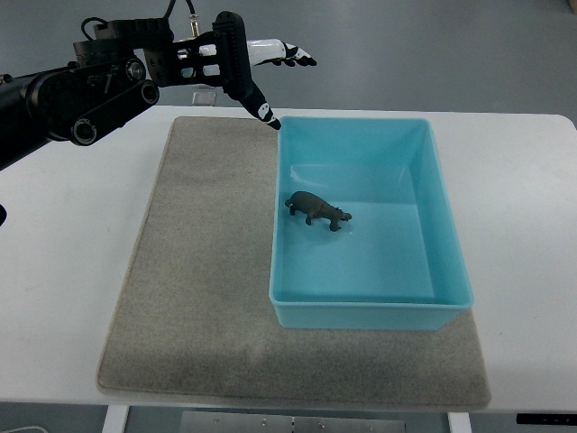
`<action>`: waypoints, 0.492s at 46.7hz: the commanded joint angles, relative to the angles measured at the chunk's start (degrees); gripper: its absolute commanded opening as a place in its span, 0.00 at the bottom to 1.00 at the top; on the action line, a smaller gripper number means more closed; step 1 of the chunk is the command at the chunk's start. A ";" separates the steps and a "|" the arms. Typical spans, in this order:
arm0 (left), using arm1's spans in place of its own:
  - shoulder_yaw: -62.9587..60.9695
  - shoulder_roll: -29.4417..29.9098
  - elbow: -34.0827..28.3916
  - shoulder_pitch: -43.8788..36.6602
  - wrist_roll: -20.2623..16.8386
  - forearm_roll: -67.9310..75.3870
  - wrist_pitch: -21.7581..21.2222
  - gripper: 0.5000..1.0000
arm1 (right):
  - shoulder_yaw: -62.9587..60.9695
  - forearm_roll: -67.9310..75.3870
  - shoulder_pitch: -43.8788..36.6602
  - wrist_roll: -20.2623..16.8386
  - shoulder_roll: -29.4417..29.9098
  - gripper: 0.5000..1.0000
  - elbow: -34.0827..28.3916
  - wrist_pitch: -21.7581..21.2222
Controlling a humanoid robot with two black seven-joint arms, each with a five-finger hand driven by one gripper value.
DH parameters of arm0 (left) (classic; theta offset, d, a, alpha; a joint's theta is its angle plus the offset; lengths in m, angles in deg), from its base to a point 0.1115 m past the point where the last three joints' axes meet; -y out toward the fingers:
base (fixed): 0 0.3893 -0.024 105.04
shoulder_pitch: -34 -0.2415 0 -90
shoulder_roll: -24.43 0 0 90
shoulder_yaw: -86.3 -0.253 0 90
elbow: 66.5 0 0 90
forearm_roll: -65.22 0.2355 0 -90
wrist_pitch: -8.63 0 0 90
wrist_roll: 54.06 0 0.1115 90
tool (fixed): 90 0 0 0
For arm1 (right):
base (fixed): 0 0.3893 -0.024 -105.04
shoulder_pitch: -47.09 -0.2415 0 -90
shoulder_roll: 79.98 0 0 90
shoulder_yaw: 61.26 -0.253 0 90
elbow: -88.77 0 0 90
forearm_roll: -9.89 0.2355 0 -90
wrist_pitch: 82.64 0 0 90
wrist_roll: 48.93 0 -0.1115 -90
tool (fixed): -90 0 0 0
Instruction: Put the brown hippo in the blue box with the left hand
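Top view: the left hand (236,61) reaches in from the picture's left edge on a black arm (63,99) and hangs above the far left corner of the box (424,171). Its fingers (293,54) are spread and loosely extended, holding nothing; some point right, beyond the far edge of the surface (63,253) in the picture, and one black-tipped finger slants down toward the box's far left corner, its tip just at the rim there, though contact cannot be judged.

The hippo (318,208) is well clear of the fingers, below and to the right of them in the picture. It stands upright on the floor of the blue box, in the left half, head toward the right. The box sits on the right part of a grey mat (198,271), whose bare stretch lies beneath and nearer than the fingers. The mat lies on the white surface.
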 commanded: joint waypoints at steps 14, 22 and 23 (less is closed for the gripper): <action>-0.08 0.10 -6.39 -0.69 0.00 -22.78 -10.57 0.99 | 0.00 0.00 0.00 0.01 0.00 0.87 0.00 0.00; 0.01 0.10 -8.32 -1.30 0.00 -35.62 -14.79 0.99 | 0.00 0.00 0.00 0.01 0.00 0.87 0.00 0.00; 0.01 0.10 -8.41 -1.30 0.00 -37.02 -15.50 0.99 | 0.00 0.00 0.00 0.01 0.00 0.87 0.00 0.00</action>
